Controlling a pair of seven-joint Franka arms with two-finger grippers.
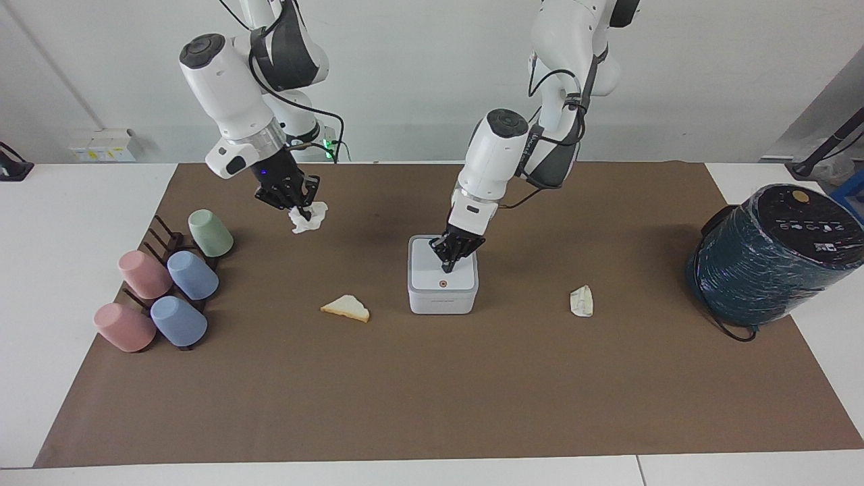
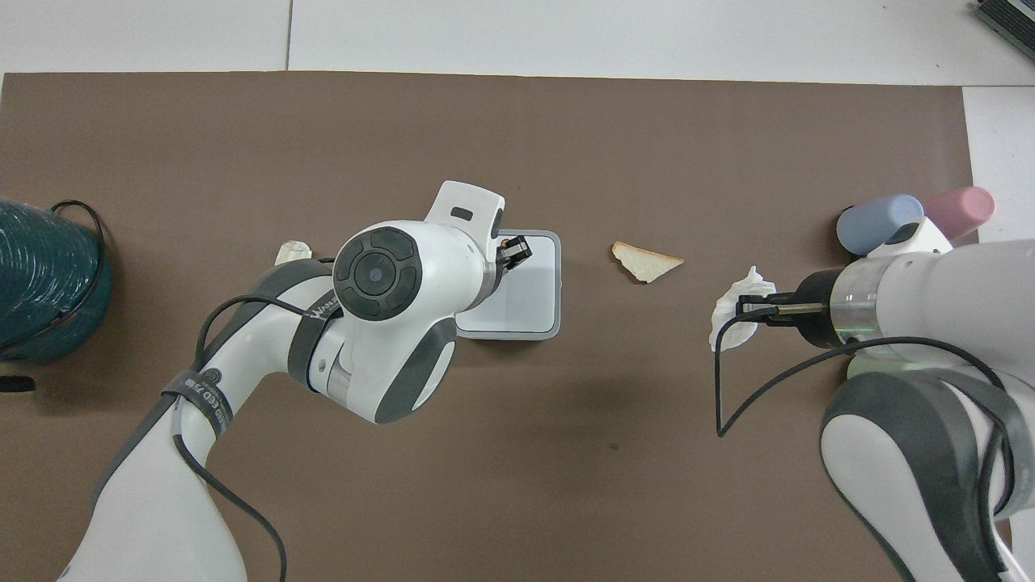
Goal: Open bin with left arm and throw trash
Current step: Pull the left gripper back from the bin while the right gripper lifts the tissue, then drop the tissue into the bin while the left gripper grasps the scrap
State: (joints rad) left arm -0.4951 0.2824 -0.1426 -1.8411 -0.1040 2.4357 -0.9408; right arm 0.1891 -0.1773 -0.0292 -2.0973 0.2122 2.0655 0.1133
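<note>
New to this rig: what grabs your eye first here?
The left end effector, shut, pressing down on the closed lid of the white bin mid-mat. Next, the right end effector, raised over the mat beside the cup rack, shut on a crumpled tissue. A bread wedge and paper wad flank the bin.

A robotics laboratory bench — two fixed arms at a staged tabletop.

Two white jointed arms [image 1: 496, 152] and [image 1: 233, 101] trail exposed cables over a white table [image 1: 61, 223] covered by a plain brown mat [image 1: 432, 391]; bare white walls, a wall socket box [image 1: 104, 145], a wrapped teal cylinder [image 1: 773, 253] and pastel cups [image 1: 169, 283] on a dark rack [image 1: 156, 236] — arranged props, not household furnishings.
</note>
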